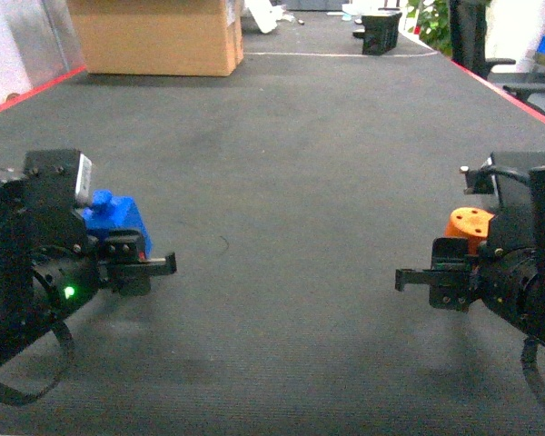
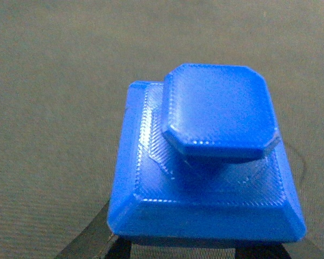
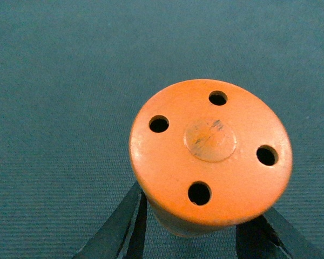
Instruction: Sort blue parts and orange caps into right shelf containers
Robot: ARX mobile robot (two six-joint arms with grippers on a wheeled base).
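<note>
Both pickups look done. My left end effector point(image 1: 150, 265), lower left, grips the small bright blue blocky plastic part point(image 2: 205, 162); my right end effector point(image 1: 418, 277), lower right, grips the round orange holed plastic cap point(image 3: 210, 156). Neither shelf nor bins in view — delivery remains.

A dark grey carpeted tabletop point(image 1: 291, 163) bears a cardboard box point(image 1: 154, 36) at its far end.

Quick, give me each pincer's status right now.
Left pincer: shut on the blue part.
Right pincer: shut on the orange cap.
</note>
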